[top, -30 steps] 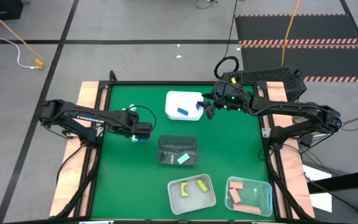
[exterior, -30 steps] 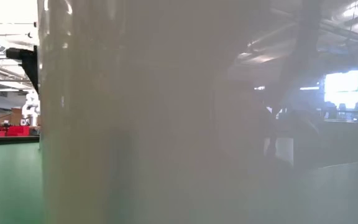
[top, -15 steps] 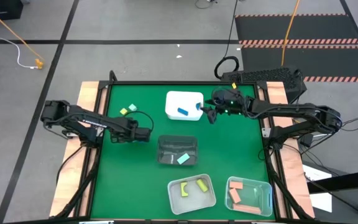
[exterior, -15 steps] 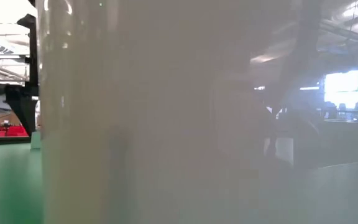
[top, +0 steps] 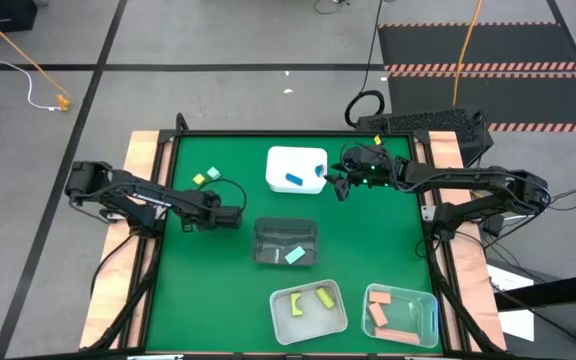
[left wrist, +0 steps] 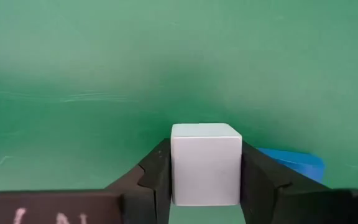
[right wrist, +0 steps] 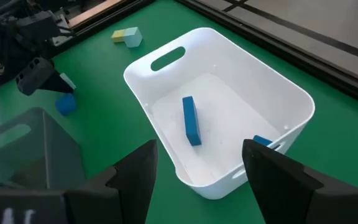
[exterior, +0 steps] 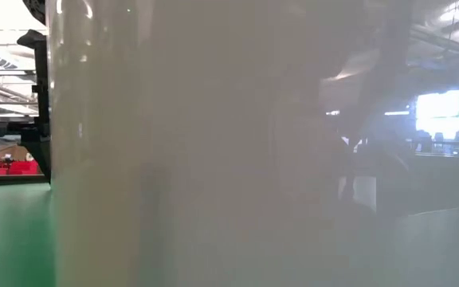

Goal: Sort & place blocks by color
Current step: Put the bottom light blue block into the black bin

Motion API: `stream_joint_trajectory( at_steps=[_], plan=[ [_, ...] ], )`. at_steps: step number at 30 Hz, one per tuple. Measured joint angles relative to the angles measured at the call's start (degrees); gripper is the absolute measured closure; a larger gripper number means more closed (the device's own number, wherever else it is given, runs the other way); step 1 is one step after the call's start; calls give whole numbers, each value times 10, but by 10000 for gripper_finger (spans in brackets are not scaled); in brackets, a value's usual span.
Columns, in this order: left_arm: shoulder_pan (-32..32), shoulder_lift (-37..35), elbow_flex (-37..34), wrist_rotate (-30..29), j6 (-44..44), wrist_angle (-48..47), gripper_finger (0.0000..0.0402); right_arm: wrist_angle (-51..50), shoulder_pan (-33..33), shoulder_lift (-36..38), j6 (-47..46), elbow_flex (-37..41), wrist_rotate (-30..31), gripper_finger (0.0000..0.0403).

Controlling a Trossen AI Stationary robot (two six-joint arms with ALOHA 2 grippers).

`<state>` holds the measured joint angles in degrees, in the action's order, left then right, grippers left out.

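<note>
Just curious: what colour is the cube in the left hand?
Pale mint cube, clearest in the left wrist view.

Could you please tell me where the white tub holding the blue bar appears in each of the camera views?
High view: the white tub sits at the table's far middle, just left of the right gripper.
Low view: cannot tell; a pale blurred surface fills the picture.
Left wrist view: not in it.
Right wrist view: the tub fills the centre, beyond the fingers.
Shared landmark: the blue bar lying inside.
</note>
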<state>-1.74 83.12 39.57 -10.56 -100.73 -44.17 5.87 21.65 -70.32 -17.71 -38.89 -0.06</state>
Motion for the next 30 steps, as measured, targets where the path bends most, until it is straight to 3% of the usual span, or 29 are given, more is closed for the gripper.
stream_joint_trajectory(
  at_steps=[4, 11, 21, 26, 30],
  plan=[
    [0, -17, 8, -39, 1, 7, 271, 16, 0, 0, -25, 0, -5, 177],
    [0, -74, 50, -165, 23, 60, 271, 144, -7, 0, -21, 0, -92, 177],
    [0, -80, 59, -190, 258, 546, 271, 273, -72, 0, 106, 0, -89, 177],
    [0, -55, 59, -172, 291, 704, 271, 312, -106, 0, 180, 0, -86, 177],
    [-11, -15, 59, -149, 286, 798, 271, 346, -127, 0, 213, 0, -48, 177]
  ],
)
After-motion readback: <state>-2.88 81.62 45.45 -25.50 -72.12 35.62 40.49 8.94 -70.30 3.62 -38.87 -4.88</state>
